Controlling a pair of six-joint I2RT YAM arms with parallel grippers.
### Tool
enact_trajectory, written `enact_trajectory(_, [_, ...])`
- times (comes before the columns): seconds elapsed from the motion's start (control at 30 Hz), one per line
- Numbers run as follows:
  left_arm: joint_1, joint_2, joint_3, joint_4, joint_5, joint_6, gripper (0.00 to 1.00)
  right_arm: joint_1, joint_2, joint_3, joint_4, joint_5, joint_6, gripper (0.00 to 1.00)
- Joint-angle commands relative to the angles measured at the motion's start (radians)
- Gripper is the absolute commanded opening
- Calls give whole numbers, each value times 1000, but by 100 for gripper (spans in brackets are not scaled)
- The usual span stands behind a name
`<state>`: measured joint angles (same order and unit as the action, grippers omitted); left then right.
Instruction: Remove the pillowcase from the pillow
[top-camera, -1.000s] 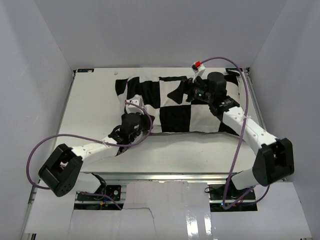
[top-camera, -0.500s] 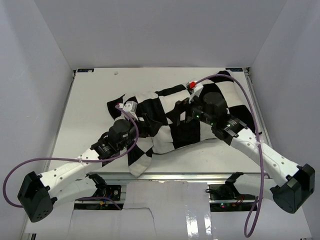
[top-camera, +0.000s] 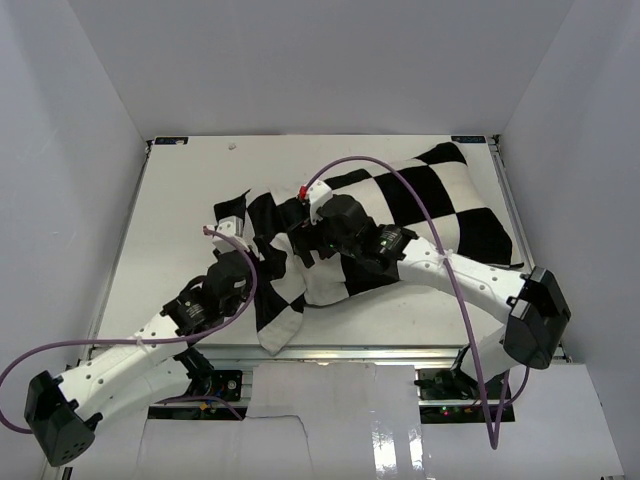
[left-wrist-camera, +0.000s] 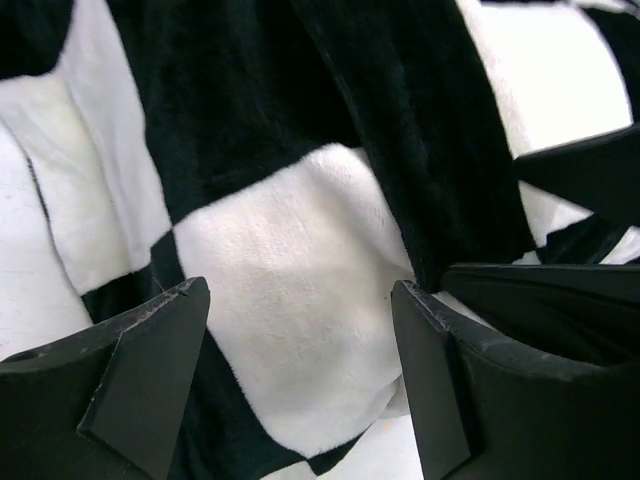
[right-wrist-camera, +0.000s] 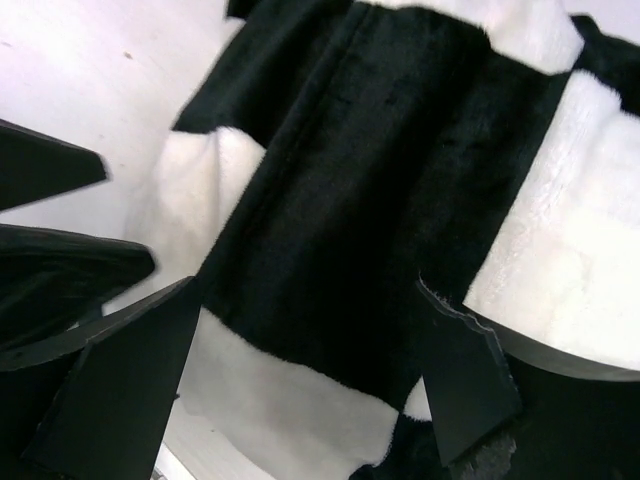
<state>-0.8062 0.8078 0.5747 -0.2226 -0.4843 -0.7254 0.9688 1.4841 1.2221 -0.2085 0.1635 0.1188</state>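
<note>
The black-and-white checkered pillowcase (top-camera: 430, 200) lies bulging across the table's right half, and its loose left end is bunched and trails toward the front edge. The pillow is hidden inside it. My left gripper (top-camera: 262, 260) hovers open over the bunched end. In the left wrist view a white square of pillowcase (left-wrist-camera: 285, 280) lies between the left gripper's (left-wrist-camera: 300, 345) spread fingers, ungripped. My right gripper (top-camera: 305, 240) stands open just right of it, facing left. In the right wrist view a black band of pillowcase (right-wrist-camera: 380, 200) lies beneath the right gripper (right-wrist-camera: 300, 350). Each wrist view shows the other gripper's fingers close by.
The white table (top-camera: 170, 220) is boxed in by white walls at left, right and back. A flap of the case (top-camera: 275, 330) reaches the table's front rail. Purple cables (top-camera: 430, 215) loop over the case and beside both arms.
My left gripper has opened and let go of the fabric. The case was dragged forward and left. My right arm has swung left along the case to meet the left gripper.
</note>
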Motion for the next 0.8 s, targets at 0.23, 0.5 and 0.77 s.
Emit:
enact_trajectory(0.23, [6, -33, -49, 23, -30, -39, 73, 54, 91, 77, -69, 315, -21, 77])
enact_trajectory(0.5, [7, 146, -33, 97, -34, -46, 27, 54, 50, 31, -25, 295, 7, 8])
enact_trajectory(0.77, [50, 165, 14, -99, -229, -109, 0, 33, -74, -76, -2, 517, 68, 8])
